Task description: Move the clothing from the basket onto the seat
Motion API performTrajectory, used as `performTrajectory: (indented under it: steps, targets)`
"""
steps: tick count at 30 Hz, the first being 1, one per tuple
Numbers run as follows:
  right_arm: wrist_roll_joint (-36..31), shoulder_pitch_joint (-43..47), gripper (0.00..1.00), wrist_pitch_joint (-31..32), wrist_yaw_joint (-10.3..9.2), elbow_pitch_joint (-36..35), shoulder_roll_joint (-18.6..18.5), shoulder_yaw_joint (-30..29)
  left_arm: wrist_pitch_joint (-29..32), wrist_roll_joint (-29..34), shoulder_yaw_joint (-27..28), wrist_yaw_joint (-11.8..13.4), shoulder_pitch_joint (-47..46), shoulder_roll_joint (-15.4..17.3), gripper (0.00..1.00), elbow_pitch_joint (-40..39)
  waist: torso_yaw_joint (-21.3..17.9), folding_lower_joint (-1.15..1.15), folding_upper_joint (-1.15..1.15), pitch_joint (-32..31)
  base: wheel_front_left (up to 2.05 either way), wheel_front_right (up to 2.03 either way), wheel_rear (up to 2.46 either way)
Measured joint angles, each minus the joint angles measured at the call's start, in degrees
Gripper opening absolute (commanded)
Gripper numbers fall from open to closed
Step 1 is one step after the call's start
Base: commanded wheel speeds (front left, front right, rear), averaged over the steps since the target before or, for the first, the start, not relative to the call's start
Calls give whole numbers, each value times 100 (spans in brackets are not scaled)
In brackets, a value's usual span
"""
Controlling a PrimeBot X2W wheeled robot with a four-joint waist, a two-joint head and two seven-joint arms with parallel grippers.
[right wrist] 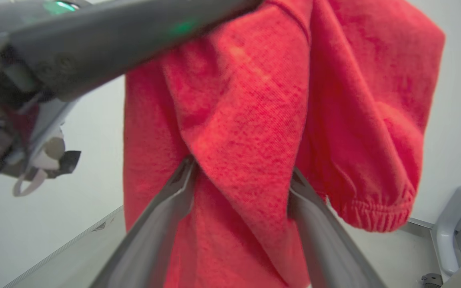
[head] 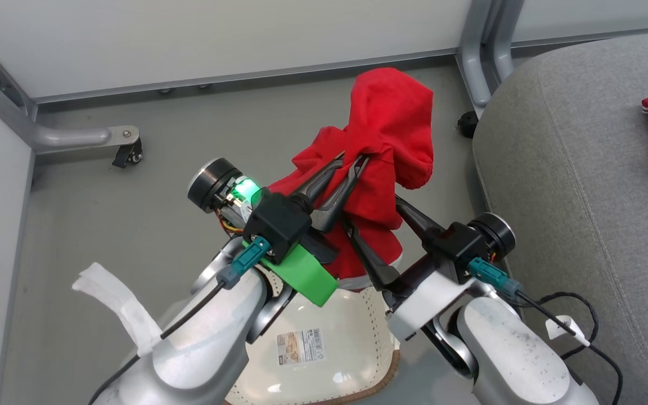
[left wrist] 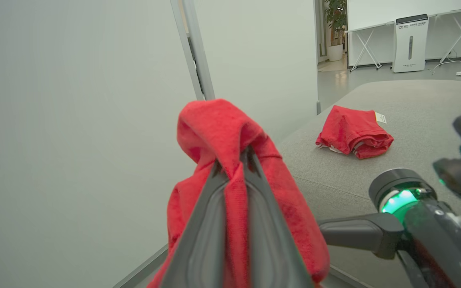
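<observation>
Left pincer (head: pixel 354 157) pinches the red garment (head: pixel 397 112) aloft (right pincer (right wrist: pixel 241 170) spread wide around it).

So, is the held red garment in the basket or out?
Out: the red garment hangs lifted over the basket, pinched in the shut left gripper.

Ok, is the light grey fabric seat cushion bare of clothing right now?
No, a crumpled red fabric garment with a white paper tag already lies on the light grey upholstered seat cushion in the left wrist view.

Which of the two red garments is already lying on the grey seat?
The crumpled garment with the white tag, resting on the seat. The other garment hangs pinched in the left gripper.
</observation>
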Motion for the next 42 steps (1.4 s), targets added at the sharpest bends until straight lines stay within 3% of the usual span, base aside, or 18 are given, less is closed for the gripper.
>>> performTrajectory:
  steps: [8,9,10,11,28,29,30,31,42]
  targets:
    - [513,-243,100,1,0,208,0,115,-21,-57,-181,-44,-15,-123,0,-81,88,0,0,64,0,0,0]
    - [579,-246,95,1,0,191,0,110,-23,-71,-193,-46,-15,-132,0,-81,98,0,0,63,0,0,0]
    - [660,-246,29,1,0,167,-1,107,-24,-86,-207,-47,-15,-140,0,-81,109,0,0,59,0,0,0]
    - [669,-245,0,1,0,164,0,112,-24,-91,-212,-47,-15,-144,0,-81,118,0,0,52,0,0,0]
    - [633,-136,0,1,0,-23,0,-13,-51,-140,-154,-19,-11,-73,0,67,119,0,0,5,0,0,0]
    - [631,-130,0,1,0,-35,0,-24,-51,-125,-153,10,-11,-73,13,76,116,0,0,6,0,0,0]
    - [631,-125,0,1,0,-51,-1,-34,-52,-112,-152,24,-11,-69,69,79,109,0,0,7,0,0,0]
    - [630,-124,0,1,0,-69,-1,-46,-52,-77,-156,41,-11,-67,100,82,102,0,0,7,0,0,0]
    - [525,-65,0,1,0,-78,-1,-305,-59,-12,-124,89,2,-67,100,-14,61,0,0,42,0,0,0]
